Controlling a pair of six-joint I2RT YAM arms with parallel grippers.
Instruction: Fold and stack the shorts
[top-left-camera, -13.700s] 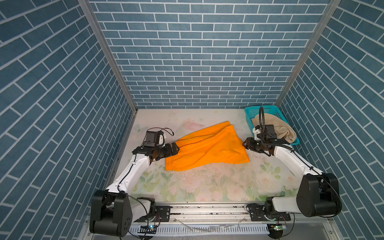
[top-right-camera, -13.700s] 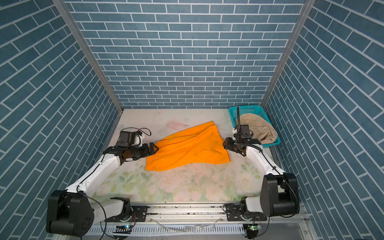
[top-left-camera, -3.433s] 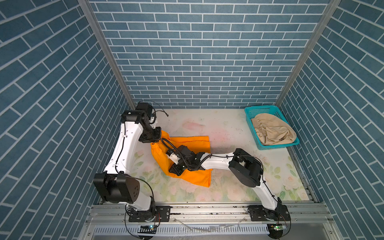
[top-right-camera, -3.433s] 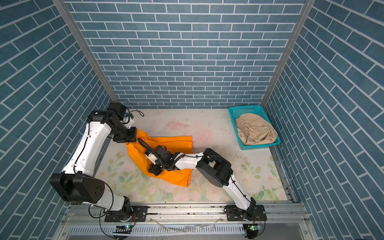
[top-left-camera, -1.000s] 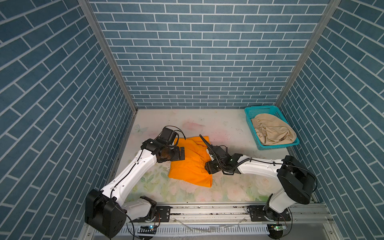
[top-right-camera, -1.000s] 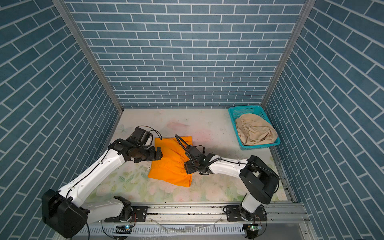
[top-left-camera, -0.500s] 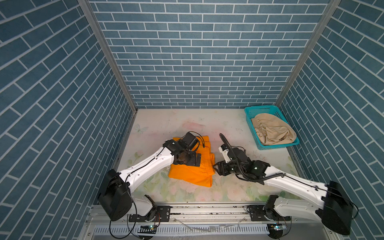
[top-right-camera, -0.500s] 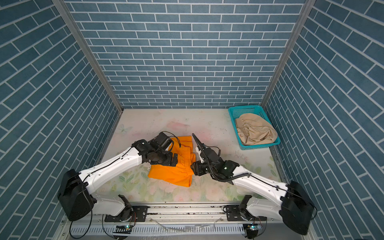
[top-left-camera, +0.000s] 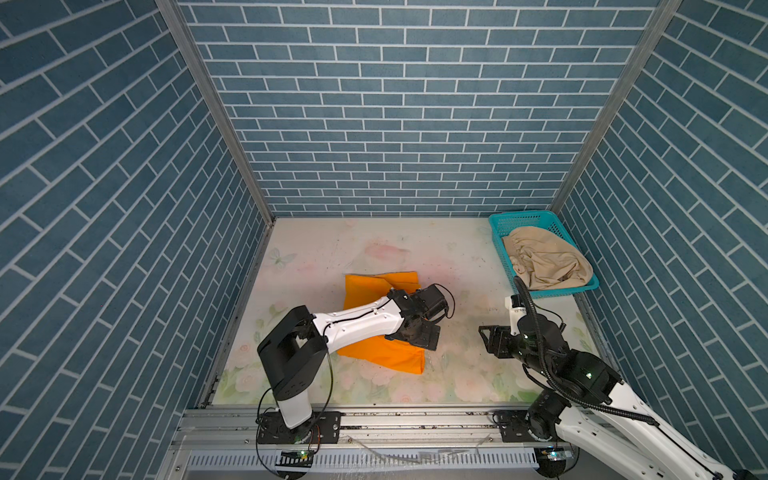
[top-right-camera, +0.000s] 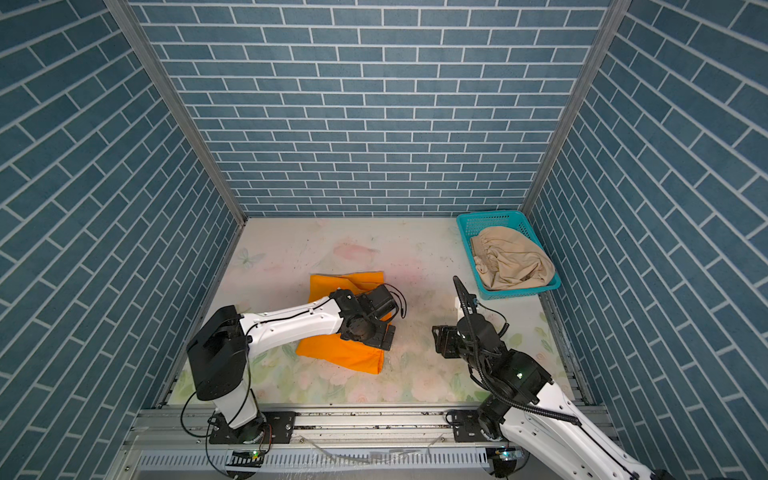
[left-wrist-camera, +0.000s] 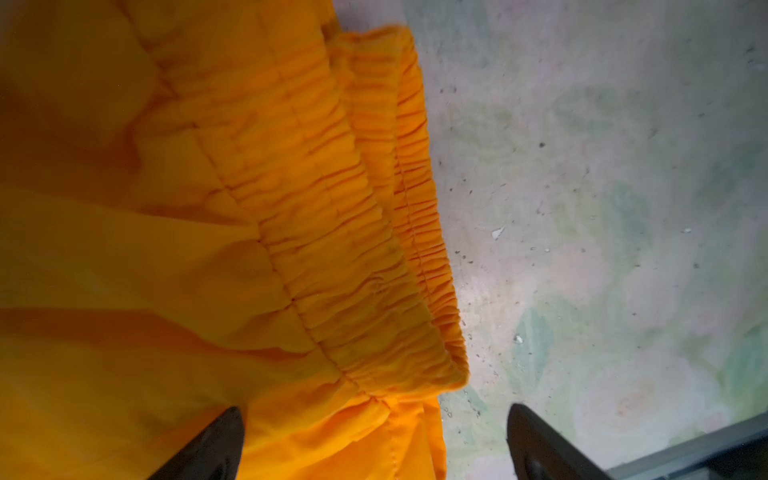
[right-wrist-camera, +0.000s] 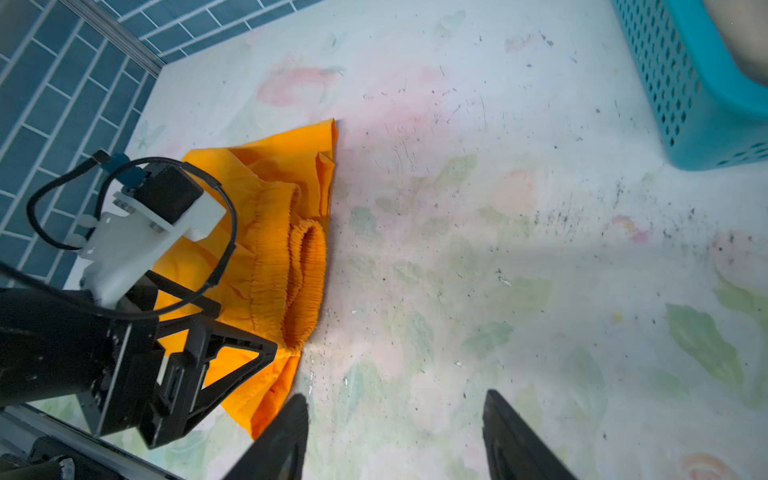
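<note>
a: where are the orange shorts (top-left-camera: 368, 291) lying?

b: flat on the floral table (top-left-camera: 374, 249), folded into a compact block, well apart from the teal basket (top-left-camera: 521, 216). in both top views the left arm crosses their middle, so the cloth shows only on either side of it (top-right-camera: 332, 286).

a: and the left gripper (top-left-camera: 422, 336)?

b: it sits at the edge of the shorts that faces the basket, jaws spread wide. in the left wrist view one fingertip (left-wrist-camera: 216, 440) is over orange cloth and the other is over bare table. the gathered waistband (left-wrist-camera: 353, 208), doubled on itself, runs along that edge. nothing is pinched. whether the fingertip presses on the cloth, i cannot tell.

a: the right gripper (top-left-camera: 492, 338)?

b: over bare table, between the orange shorts and the basket, and apart from both. its jaws stand apart with only tabletop between them in the right wrist view (right-wrist-camera: 395, 397). the orange shorts (right-wrist-camera: 270, 257) lie on the side of it away from the basket (right-wrist-camera: 681, 83), with the left gripper (right-wrist-camera: 195, 365) at their edge.

a: and the beige shorts (top-left-camera: 544, 262)?

b: bunched up inside the basket, unfolded, filling most of it and spilling a little over one long rim (top-right-camera: 511, 259). neither gripper touches them.
</note>
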